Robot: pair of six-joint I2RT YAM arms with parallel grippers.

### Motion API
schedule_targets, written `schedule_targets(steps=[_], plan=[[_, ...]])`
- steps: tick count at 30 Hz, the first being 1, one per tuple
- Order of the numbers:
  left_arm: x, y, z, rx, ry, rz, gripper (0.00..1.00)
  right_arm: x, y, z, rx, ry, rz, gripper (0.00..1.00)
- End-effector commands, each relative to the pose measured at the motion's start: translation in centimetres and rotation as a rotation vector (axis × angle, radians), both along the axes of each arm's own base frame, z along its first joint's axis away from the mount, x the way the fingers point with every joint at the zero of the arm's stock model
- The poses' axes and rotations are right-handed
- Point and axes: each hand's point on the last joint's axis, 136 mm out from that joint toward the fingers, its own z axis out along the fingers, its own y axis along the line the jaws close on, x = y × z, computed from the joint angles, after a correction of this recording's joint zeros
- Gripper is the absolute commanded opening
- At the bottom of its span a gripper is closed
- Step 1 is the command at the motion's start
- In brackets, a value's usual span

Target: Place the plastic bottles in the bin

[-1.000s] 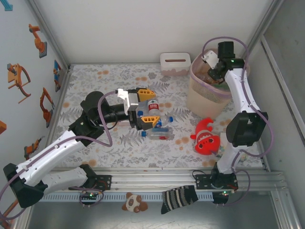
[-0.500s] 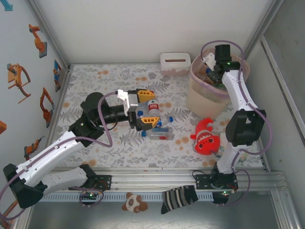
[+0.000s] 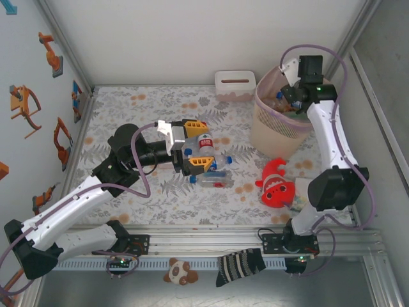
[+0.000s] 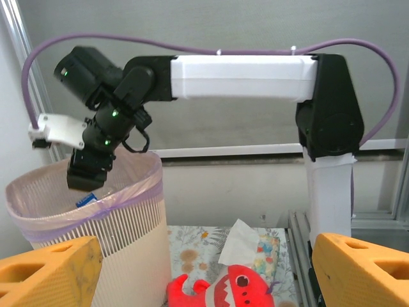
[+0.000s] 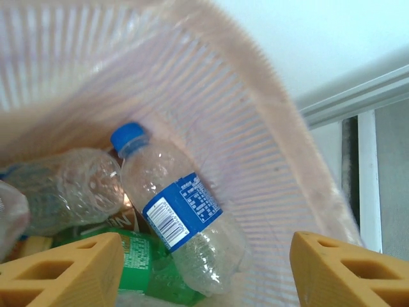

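The bin (image 3: 276,128) stands at the back right of the table, lined with a thin bag. My right gripper (image 3: 289,97) hangs over its mouth, open and holding nothing. Below its fingers, inside the bin (image 5: 255,128), lie a clear plastic bottle with a blue label (image 5: 182,220), a green one (image 5: 144,272) and another clear one (image 5: 64,188). My left gripper (image 3: 199,143) hovers open at mid-table above a red-labelled bottle (image 3: 205,143). A clear bottle with a blue cap (image 3: 215,176) lies just in front. In the left wrist view the open gripper (image 4: 204,272) faces the bin (image 4: 96,224).
A red clownfish plush (image 3: 276,183) lies in front of the bin, with a tissue pack (image 4: 263,246) to the right of it. A white slotted tissue box (image 3: 235,84) sits at the back wall left of the bin. Enclosure walls close in on three sides.
My right gripper opened over the bin and its wrist swung up and to the right. The left arm has not moved.
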Motion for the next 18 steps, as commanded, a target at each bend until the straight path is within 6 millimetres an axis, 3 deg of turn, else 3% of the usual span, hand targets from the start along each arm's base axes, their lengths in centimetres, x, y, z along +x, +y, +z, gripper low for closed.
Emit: schedule_targets(steps=[1,6,10,18], plan=[[-0.9,0.4,0.7,-0.027,-0.011,-0.02,0.85,0.1,-0.2,1.8,0.204,-0.075,-0.086,0.63],[-0.9,0.5,0.5,-0.022,-0.01,-0.018,0.85,0.7,-2.1,0.7,0.507,-0.071,-0.259,0.48],[-0.8,0.5,0.2,-0.014,-0.01,-0.013,0.85,1.5,-1.8,-1.4,0.668,-0.014,-0.308,0.4],[0.8,0.6,-1.2,0.032,0.018,0.077,0.85,3.1,-0.8,-5.2,0.76,0.071,-0.329,0.35]])
